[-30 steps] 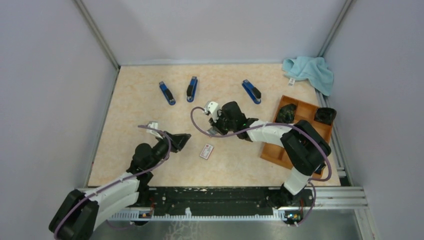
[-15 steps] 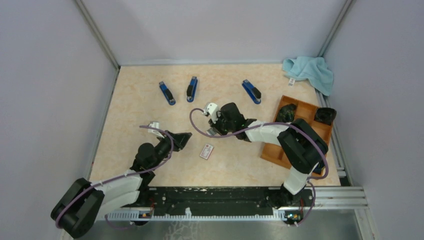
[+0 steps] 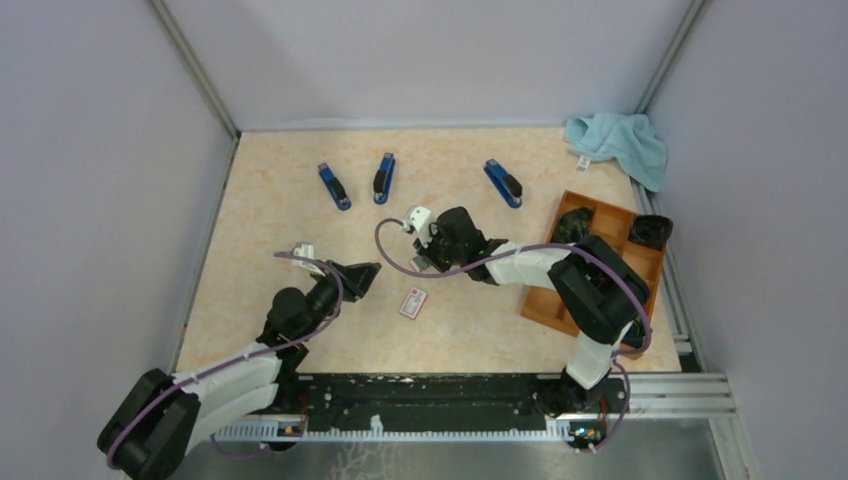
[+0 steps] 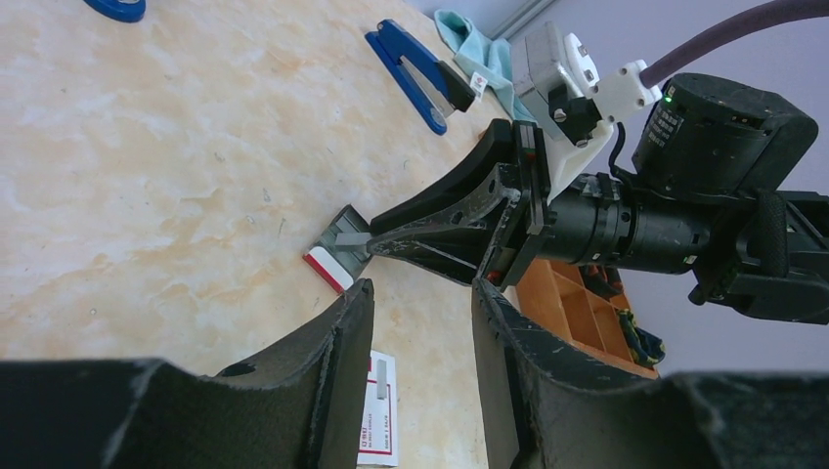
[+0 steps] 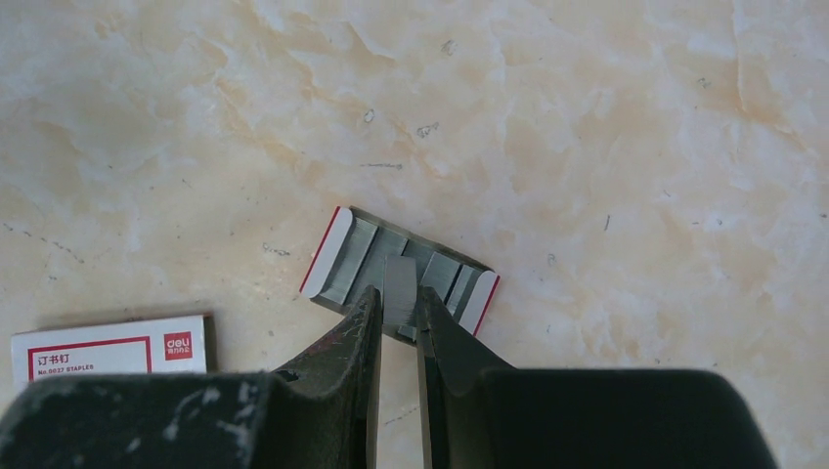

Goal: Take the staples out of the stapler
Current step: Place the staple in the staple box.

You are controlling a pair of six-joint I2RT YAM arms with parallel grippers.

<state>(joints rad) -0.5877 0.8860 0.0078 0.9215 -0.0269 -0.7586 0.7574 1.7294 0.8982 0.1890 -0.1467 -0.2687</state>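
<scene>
The right end effector (image 5: 398,296) is clenching on the staples (image 5: 399,274), pinching one short grey strip upright between its two fingertips. The strip is sitting directly over a small open tray (image 5: 337,256) with red-and-white ends, in which more grey strips are lying side by side; whether the held strip is touching the tray cannot be told. The tray is resting flat on the desk (image 5: 587,117), with a white box with a red label (image 5: 108,352) lying just beside it. The left end effector (image 4: 421,286) is released, its jaws standing apart with nothing between them, and it is pointing at the right fingertips from near by. Well apart, three blue staplers (image 3: 384,178) are lying toward the far edge of the desk. An orange compartment tray (image 3: 585,205) and a light blue cloth (image 3: 620,142) are occupying the right side.
</scene>
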